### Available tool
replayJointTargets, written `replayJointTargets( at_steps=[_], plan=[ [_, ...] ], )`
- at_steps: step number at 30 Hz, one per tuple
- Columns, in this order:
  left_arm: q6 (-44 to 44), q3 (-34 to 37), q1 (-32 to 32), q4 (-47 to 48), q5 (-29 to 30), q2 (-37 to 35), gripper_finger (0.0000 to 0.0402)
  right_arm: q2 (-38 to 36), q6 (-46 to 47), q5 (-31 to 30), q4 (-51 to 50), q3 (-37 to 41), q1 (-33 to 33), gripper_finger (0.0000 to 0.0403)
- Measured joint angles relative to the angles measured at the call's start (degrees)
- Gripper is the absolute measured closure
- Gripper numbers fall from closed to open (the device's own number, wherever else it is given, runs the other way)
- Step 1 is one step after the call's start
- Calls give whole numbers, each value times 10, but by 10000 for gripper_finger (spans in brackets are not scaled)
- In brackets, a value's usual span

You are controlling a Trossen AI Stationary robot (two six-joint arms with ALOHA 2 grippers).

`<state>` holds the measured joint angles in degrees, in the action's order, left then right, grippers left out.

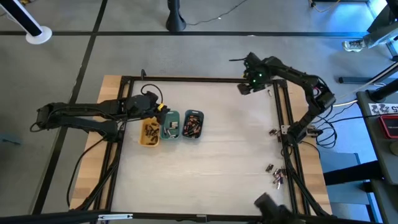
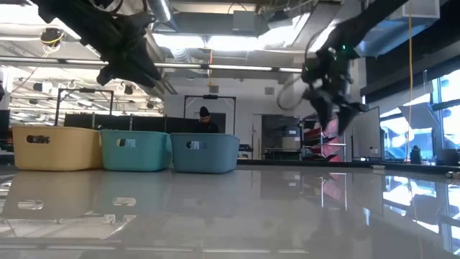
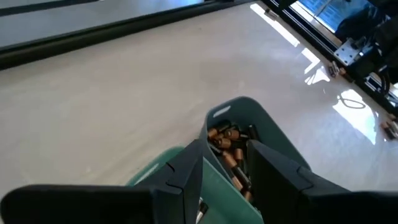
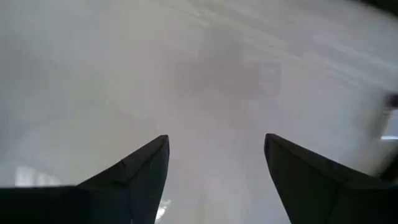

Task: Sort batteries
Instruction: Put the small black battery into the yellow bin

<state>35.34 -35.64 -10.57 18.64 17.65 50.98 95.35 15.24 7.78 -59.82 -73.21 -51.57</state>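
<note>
- Near the nine o'clock side of the pale wooden table [image 1: 211, 162], three small oblong trays sat in a row: yellow tray [image 1: 149, 133], green tray [image 1: 170, 125] and grey-blue tray [image 1: 193, 125], each already holding tiny cylindrical batteries [image 3: 227, 144].
- Toward four o'clock, by the table's black frame, a few loose batteries [image 1: 274, 175] lay unsorted, well apart from the trays; another lay further up that edge [image 1: 272, 132].
- Judged by their look, these would be stiff, dense little cylinders, smooth and apt to roll or slip (round metal gives little purchase); a pinch across the middle of the barrel seems safest.
- Left gripper [image 3: 225, 177] hovered above the yellow and green trays, its dark fingers partly spread; no battery showed between them.
- Right gripper [image 4: 216, 171] hung high above bare tabletop at about one o'clock, fingers spread wide, holding nothing and touching nothing.
- My judgement: the loose cluster at four o'clock remained to be picked, and the right arm stood nearer to it.
</note>
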Motion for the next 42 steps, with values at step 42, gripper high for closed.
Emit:
replayJointTargets(
  at_steps=[42],
  plan=[
    [85,0,-22,-24,8,0,286,174,-137,-91,-81,-114,-152,239]
  ],
)
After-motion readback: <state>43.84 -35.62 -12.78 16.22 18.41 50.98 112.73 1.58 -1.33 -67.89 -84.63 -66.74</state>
